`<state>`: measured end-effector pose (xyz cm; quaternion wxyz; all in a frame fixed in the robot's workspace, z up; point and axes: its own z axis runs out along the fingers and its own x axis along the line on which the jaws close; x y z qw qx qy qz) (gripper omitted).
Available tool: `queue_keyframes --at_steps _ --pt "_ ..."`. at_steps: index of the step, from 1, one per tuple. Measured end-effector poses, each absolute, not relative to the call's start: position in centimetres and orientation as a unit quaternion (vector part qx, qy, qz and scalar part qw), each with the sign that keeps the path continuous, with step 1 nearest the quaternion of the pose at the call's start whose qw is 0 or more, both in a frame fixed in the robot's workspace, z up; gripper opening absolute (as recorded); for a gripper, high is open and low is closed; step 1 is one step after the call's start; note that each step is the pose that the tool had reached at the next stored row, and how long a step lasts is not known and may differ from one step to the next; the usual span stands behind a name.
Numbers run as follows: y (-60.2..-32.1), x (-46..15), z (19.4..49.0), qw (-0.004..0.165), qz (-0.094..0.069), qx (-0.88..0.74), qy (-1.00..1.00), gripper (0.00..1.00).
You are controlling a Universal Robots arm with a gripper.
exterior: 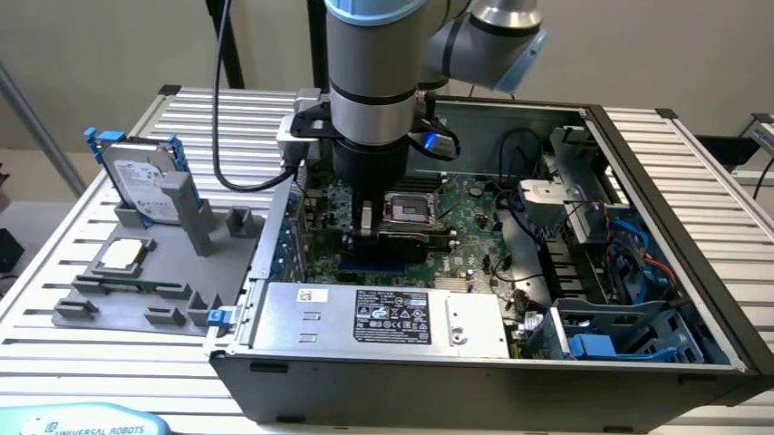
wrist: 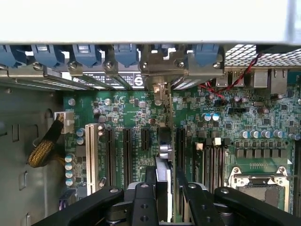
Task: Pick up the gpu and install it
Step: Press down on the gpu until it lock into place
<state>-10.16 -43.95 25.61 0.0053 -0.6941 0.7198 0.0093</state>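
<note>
The claw (wrist: 162, 188) pinches the gpu (wrist: 162, 141) edge-on over the motherboard (wrist: 263, 141). If it sits off its slot, pressing could jam it.

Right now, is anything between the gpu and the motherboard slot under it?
Nothing visible. The gripper holds the gpu edge-on above the motherboard, in line with the expansion slots, its bracket up at the case's rear openings. No cable or loose part crosses beneath it; the yellow-sleeved cable lies off to one side.
</note>
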Motion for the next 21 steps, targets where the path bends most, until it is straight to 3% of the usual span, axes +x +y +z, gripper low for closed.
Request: queue_keyframes --at_steps 21 --pt "-44.19 -10.38 25.20 0.004 0.008 -0.694 0.720 0.27"
